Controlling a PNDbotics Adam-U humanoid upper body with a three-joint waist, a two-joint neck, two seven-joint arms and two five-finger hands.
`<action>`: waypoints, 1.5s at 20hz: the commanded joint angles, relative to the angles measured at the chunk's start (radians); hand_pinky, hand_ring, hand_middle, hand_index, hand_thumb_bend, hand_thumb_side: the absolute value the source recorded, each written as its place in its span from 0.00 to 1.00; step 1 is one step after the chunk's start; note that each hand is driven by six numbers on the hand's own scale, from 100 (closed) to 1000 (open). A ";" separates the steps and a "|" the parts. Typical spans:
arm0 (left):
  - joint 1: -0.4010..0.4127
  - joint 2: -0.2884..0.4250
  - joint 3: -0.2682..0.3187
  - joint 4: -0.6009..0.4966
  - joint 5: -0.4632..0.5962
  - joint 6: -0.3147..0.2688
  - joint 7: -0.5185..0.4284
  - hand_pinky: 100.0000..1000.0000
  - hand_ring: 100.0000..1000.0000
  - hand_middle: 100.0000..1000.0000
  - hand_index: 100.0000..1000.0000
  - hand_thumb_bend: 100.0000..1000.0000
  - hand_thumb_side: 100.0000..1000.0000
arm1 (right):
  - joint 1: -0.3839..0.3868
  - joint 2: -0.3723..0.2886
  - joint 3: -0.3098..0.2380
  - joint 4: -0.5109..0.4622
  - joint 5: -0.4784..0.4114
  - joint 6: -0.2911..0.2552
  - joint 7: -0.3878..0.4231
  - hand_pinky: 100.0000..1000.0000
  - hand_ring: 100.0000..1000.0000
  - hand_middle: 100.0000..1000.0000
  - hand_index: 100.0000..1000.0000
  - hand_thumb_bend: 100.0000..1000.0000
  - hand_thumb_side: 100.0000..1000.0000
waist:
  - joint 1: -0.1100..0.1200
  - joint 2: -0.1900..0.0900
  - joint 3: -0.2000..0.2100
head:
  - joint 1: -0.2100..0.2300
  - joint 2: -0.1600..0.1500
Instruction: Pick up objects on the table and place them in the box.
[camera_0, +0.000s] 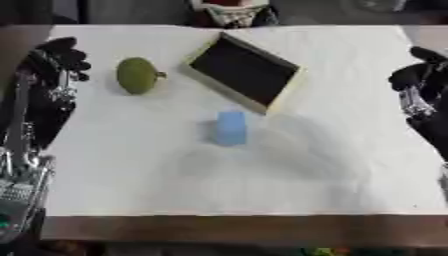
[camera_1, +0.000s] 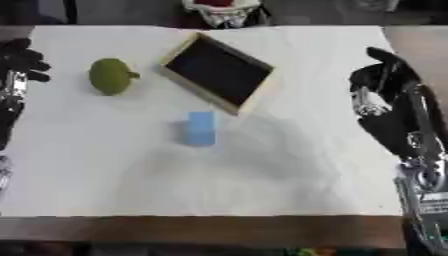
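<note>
A green round fruit (camera_0: 137, 75) lies on the white tablecloth at the back left. A light blue block (camera_0: 231, 128) stands near the middle, just in front of the box. The box (camera_0: 243, 71) is shallow, with a pale wooden rim and a dark inside; it sits turned at an angle and looks empty. My left hand (camera_0: 59, 59) hangs at the table's left edge, left of the fruit, fingers open and holding nothing. My right hand (camera_1: 378, 82) hovers at the right edge, fingers open, also holding nothing.
The white cloth (camera_0: 262, 185) covers the table, with the brown front edge (camera_0: 227, 230) below it. A red and white object (camera_0: 229, 11) sits beyond the far edge, behind the box.
</note>
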 joint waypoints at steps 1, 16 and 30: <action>-0.008 0.018 0.005 -0.021 -0.007 0.000 -0.003 0.56 0.59 0.56 0.77 0.00 0.58 | -0.009 -0.018 -0.006 -0.022 0.000 0.000 -0.002 0.66 0.64 0.56 0.86 0.00 0.40 | 0.000 -0.016 -0.001 | 0.002 0.005; -0.078 0.164 -0.011 0.009 -0.101 0.041 -0.058 0.60 0.64 0.61 0.79 0.00 0.41 | -0.007 -0.020 -0.004 -0.022 0.001 0.000 0.000 0.66 0.64 0.55 0.86 0.00 0.40 | 0.005 -0.019 -0.011 | 0.002 0.005; -0.352 0.471 -0.121 0.314 -0.433 -0.018 -0.377 0.78 0.77 0.78 0.90 0.39 0.24 | -0.007 -0.025 0.006 -0.020 -0.002 -0.001 0.008 0.66 0.64 0.55 0.86 0.00 0.40 | 0.012 -0.024 -0.043 | 0.012 0.005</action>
